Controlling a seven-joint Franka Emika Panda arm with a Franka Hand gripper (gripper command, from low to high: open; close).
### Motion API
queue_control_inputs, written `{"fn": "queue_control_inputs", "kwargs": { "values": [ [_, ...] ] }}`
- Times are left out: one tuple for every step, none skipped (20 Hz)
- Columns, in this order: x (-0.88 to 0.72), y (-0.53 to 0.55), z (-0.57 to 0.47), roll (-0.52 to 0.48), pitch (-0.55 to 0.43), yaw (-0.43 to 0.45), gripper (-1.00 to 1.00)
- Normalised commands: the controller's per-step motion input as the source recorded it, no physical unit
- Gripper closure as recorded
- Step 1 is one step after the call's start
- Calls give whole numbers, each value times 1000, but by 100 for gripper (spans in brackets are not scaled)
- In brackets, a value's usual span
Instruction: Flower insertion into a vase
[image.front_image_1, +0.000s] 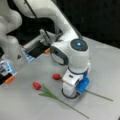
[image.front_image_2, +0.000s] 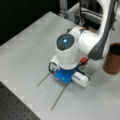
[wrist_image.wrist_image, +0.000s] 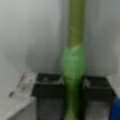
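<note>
Low at the middle of both front views, the end effector is down on the bench, its fingers narrow around one flower stem. A second flower lies beside. At right edge, the vase stands empty, well apart.

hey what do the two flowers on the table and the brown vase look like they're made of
The flowers look artificial: red heads evenly coloured, and the stem between the pincer fingers looks smooth, with a brighter green wrapped band, like plastic or tape, though real cannot be ruled out. The vase is plain matte brown, maybe cardboard, clay or plastic. The table looks like dull grey metal.
</note>
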Motion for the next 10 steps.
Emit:
{"fn": "queue_control_inputs", "kwargs": {
  "values": [
    [-63,159,428,-107,186,-69,100],
    [-78,138,429,-101,182,-72,100],
    [-76,112,393,-97,172,-72,100],
    [-86,81,398,-75,157,-72,100],
    [-79,55,368,-65,140,-71,100],
    [-84,28,380,-56,118,-75,100],
    [-95,0,409,-39,74,-82,100],
    [-106,-25,447,-27,37,-94,100],
    [-129,-40,507,-28,0,-115,100],
    [-149,-53,543,-21,-35,-132,100]
  ]
}}
